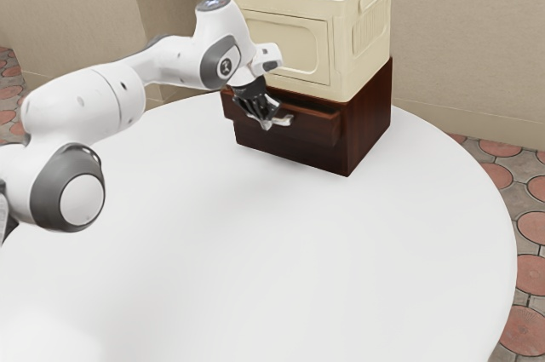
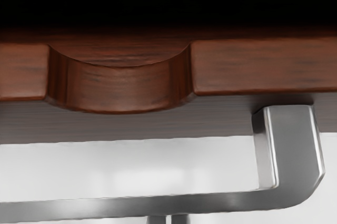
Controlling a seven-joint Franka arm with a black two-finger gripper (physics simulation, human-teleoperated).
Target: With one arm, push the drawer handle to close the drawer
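Dark wooden drawer [image 1: 317, 130] partly out, gripper [image 1: 269, 123] at its silver handle [image 1: 283, 121].
Beneath a cream storage box [image 1: 368, 30], the drawer juts from its reddish-brown cabinet [image 1: 368, 128] on the far part of the white table [image 1: 255, 251]; its front has a scooped notch [image 2: 118, 87] in the top edge and a smooth metal bar with a squared, bent end. The front faces the exterior view's near left; the handle's long axis runs along it, far left to near right. Whether the gripper is open or closed, I cannot tell.
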